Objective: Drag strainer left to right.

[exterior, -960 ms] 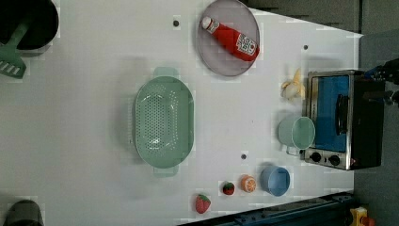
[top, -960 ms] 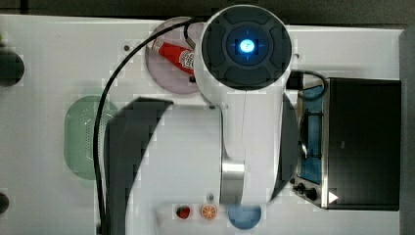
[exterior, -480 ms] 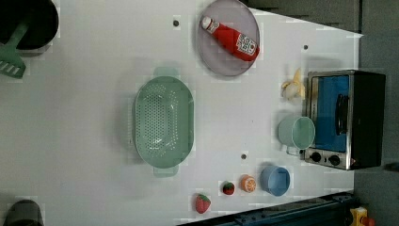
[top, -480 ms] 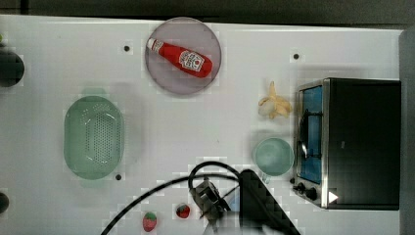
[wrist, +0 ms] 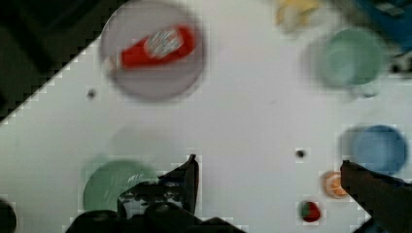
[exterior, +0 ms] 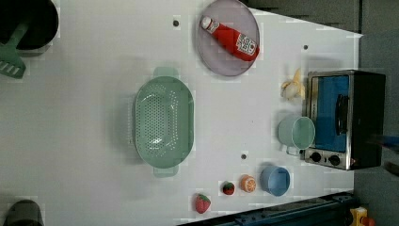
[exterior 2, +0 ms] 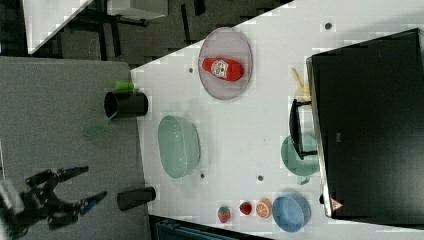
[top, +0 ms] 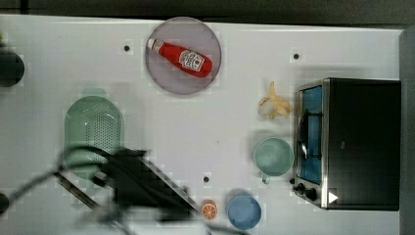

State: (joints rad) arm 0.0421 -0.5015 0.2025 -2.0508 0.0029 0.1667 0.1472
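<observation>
- strainer [exterior: 163, 122]: mint plastic oval, perforated, tab handles, lying in the left view's table [exterior: 84, 117] middle, beside grey round plate [exterior: 227, 44]
- gripper [exterior 2: 85, 187]: dark fingers spread, off the table, holding nothing

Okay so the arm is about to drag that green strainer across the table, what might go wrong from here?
The gripper is open and high above the table, not on the strainer, so it may miss the thin rim. A drag toward the left view's right heads for the mug and toaster oven. The plate with the ketchup bottle lies close to that path.
</observation>
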